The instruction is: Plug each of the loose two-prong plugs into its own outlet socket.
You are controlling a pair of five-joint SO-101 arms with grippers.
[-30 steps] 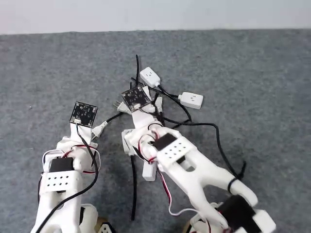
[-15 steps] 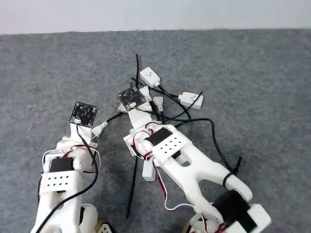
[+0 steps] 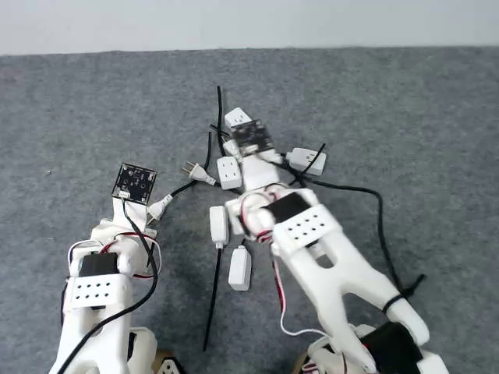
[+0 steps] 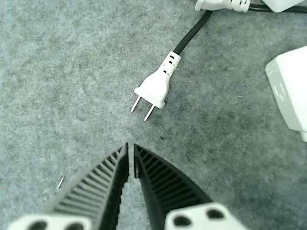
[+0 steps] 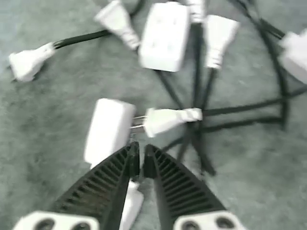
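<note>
Left claw (image 4: 130, 146) pressed together, empty | loose plug (image 4: 154, 88) just ahead, left of centre in overhead view | right claw (image 5: 139, 147) pressed together, empty, beside second plug (image 5: 165, 120) at socket block (image 5: 108, 130), seating unclear | risk: tangled cords (image 5: 240, 108) could tug plugs askew

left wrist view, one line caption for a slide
Left gripper, shut and empty, over grey carpet, a loose white plug lying ahead with prongs toward it.

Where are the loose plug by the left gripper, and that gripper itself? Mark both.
loose plug (image 4: 154, 90), left wrist view, on its white body.
left gripper (image 4: 131, 145), left wrist view, midway between its fingertips.
</note>
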